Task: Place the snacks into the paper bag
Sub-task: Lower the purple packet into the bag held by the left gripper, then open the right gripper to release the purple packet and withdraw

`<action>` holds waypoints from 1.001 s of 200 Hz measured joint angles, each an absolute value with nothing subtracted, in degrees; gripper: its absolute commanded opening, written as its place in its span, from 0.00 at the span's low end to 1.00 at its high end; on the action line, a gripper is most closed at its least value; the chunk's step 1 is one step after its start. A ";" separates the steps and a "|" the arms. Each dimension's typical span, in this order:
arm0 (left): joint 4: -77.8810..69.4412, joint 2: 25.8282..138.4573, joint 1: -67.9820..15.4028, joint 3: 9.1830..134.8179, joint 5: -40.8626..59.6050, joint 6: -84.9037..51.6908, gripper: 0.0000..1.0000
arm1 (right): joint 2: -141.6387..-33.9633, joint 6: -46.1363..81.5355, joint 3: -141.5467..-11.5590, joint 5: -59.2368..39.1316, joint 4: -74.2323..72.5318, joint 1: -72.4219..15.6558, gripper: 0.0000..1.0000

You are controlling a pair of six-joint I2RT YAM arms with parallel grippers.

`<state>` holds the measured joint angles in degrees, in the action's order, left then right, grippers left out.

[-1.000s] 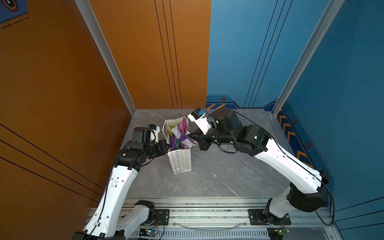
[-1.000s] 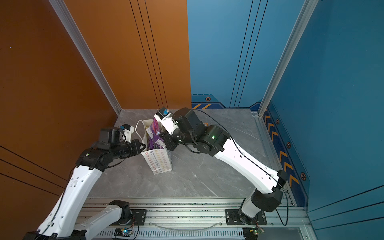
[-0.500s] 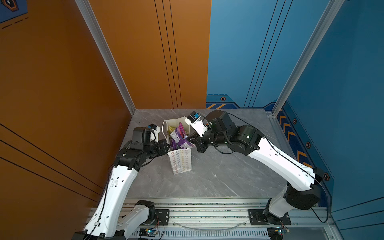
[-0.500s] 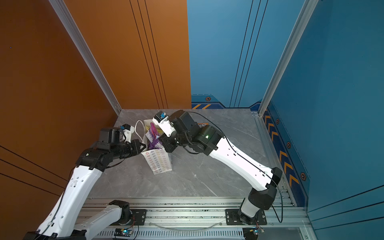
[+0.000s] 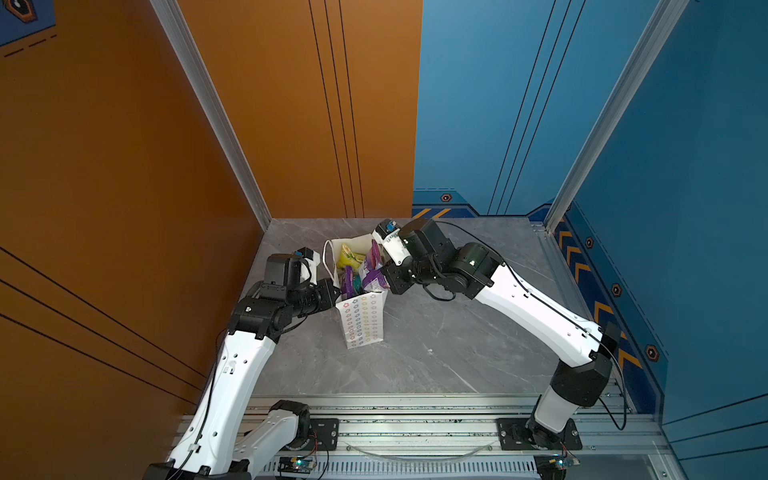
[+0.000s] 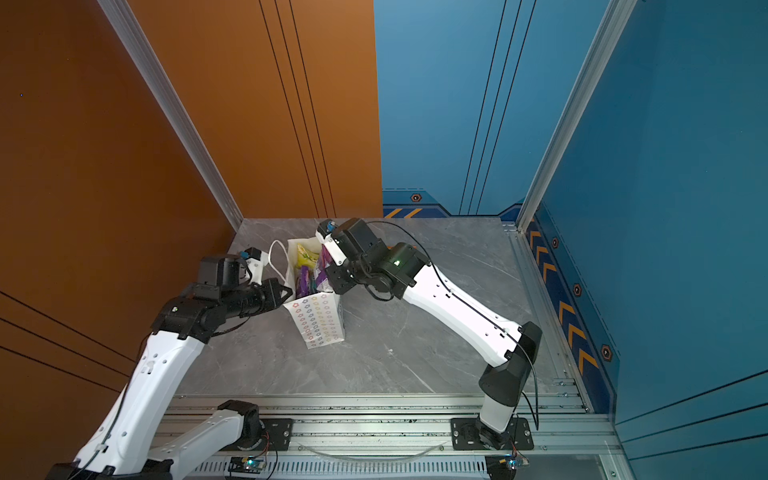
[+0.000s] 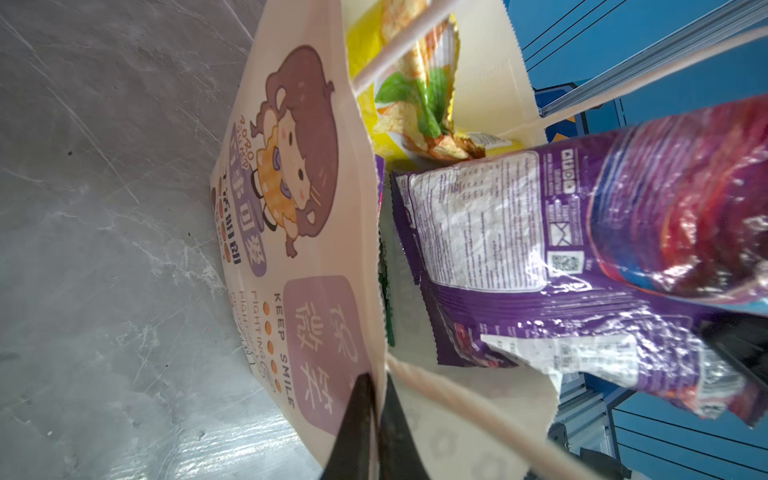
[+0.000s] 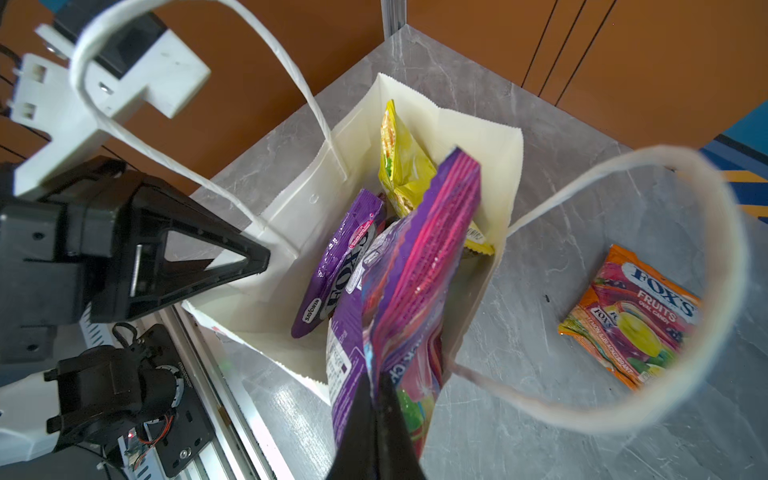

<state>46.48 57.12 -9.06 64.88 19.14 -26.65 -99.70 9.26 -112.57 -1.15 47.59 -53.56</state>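
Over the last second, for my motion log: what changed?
The right end effector, shut on the purple packet, moved down, carrying it over the paper bag's mouth and lower in. The left end effector stayed clamped on the bag's rim; the bag kept its place.

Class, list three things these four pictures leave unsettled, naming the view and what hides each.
1. Contents low in the paper bag: right wrist view, covered by the purple packet.
2. Orange packet: unseen in both top views, behind the right arm.
3. Purple packet's small print: left wrist view, too small.
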 measured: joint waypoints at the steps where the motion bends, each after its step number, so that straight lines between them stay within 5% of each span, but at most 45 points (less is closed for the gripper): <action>1: 46.46 57.10 -9.06 64.88 19.14 -26.65 0.08 | -99.72 9.26 -112.60 -1.10 47.59 -53.58 0.00; 200: 46.46 57.10 -9.04 64.88 19.11 -26.63 0.08 | -116.20 10.52 -124.77 5.19 50.68 -58.28 0.00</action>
<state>46.46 57.10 -9.04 64.88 19.11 -26.63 -116.20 10.52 -124.77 5.19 50.68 -58.28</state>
